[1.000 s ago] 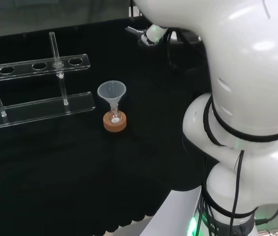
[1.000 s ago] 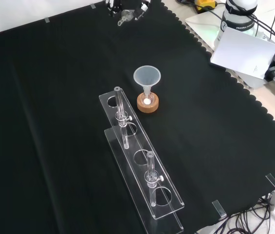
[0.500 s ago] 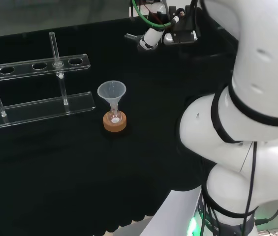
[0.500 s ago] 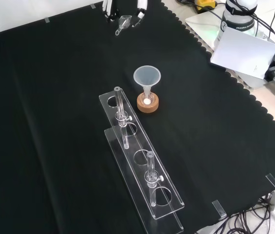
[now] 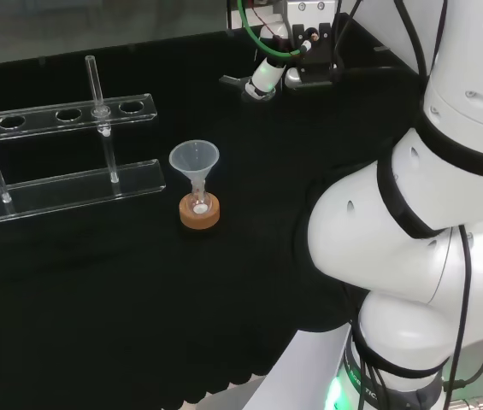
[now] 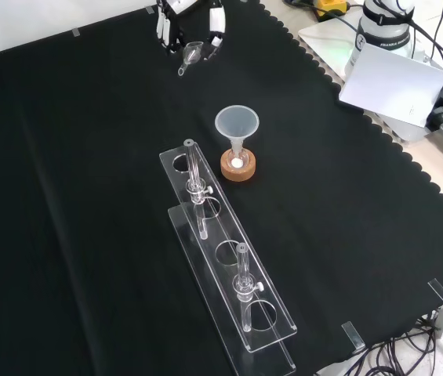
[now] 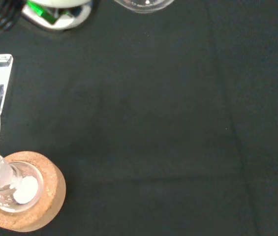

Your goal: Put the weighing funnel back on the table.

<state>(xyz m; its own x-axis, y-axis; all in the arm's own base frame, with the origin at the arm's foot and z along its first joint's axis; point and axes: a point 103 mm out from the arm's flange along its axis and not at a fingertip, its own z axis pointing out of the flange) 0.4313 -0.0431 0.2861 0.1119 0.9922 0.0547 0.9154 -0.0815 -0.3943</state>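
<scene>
Small clear scoop-shaped weighing funnel (image 6: 192, 53): is hanging between the fingers of the robot hand, stem slanting down-left in the front view, near the top edge of the black-clothed bench (image 6: 88, 196); whether it is touching the cloth, I cannot tell.
Black and white robot hand (image 6: 216, 30): is pinching the weighing funnel from both sides.
Big clear cone-shaped funnel (image 6: 237, 123): is standing mouth up in a small flask on a round cork ring (image 6: 238, 166), well apart from the robot hand.
Clear plastic tube rack (image 6: 233, 274): is lying just beside the cork ring, carrying two glass tubes.
</scene>
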